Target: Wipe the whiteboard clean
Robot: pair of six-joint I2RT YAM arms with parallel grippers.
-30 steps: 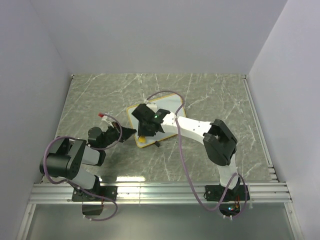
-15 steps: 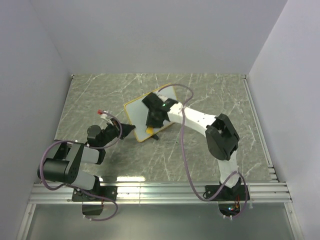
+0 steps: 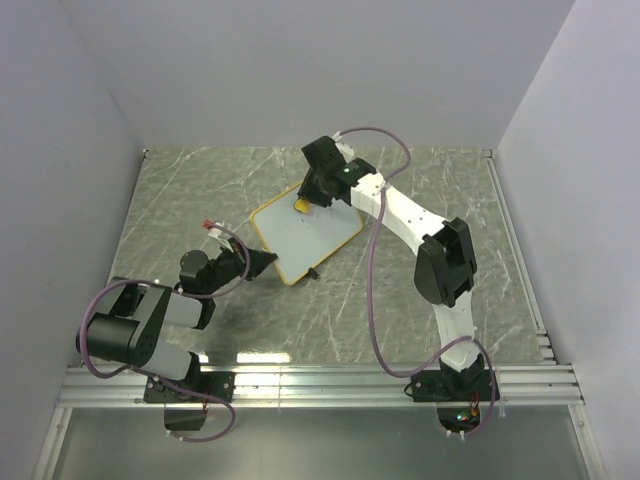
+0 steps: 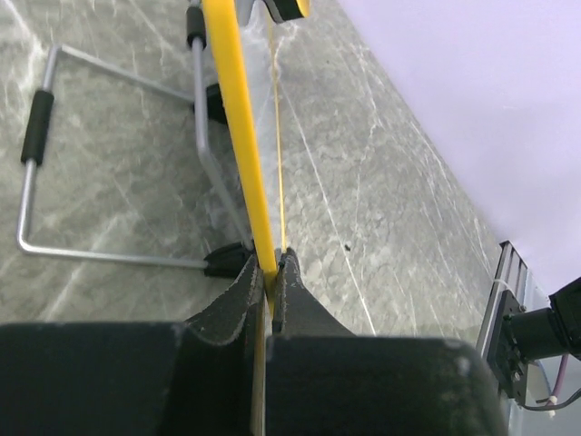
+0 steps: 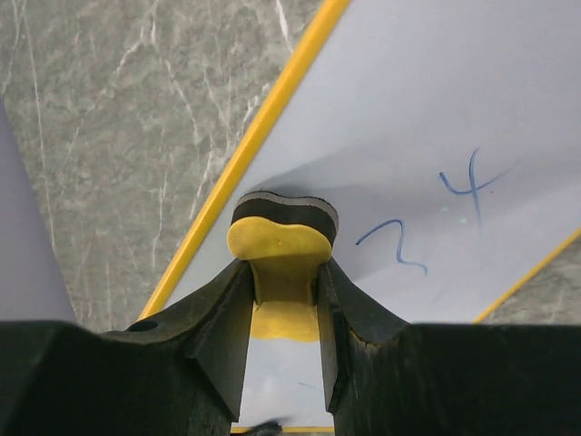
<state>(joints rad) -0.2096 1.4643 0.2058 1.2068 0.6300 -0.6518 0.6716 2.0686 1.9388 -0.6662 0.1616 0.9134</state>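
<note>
The whiteboard (image 3: pixel 305 234), white with a yellow frame, lies tilted on the marble table. My left gripper (image 3: pixel 268 261) is shut on its near-left edge, and the left wrist view shows the yellow frame (image 4: pixel 238 118) pinched edge-on between the fingers of the left gripper (image 4: pixel 270 263). My right gripper (image 3: pixel 304 200) is shut on a small yellow eraser (image 3: pixel 301 206) at the board's far corner. In the right wrist view the eraser (image 5: pixel 281 247), with its dark felt pad, rests on the white surface (image 5: pixel 436 100) beside the frame. Blue handwritten marks (image 5: pixel 472 186) lie to its right.
Behind the board a wire stand (image 4: pixel 109 154) with black sleeves rests on the table. An aluminium rail (image 3: pixel 320 385) runs along the near edge by the arm bases. Grey walls close the table on three sides. A purple cable (image 3: pixel 372 290) loops beside the right arm.
My right gripper has carried the eraser across the board from its near corner to its far corner. The left gripper has kept its hold on the frame; the board turned slightly.
</note>
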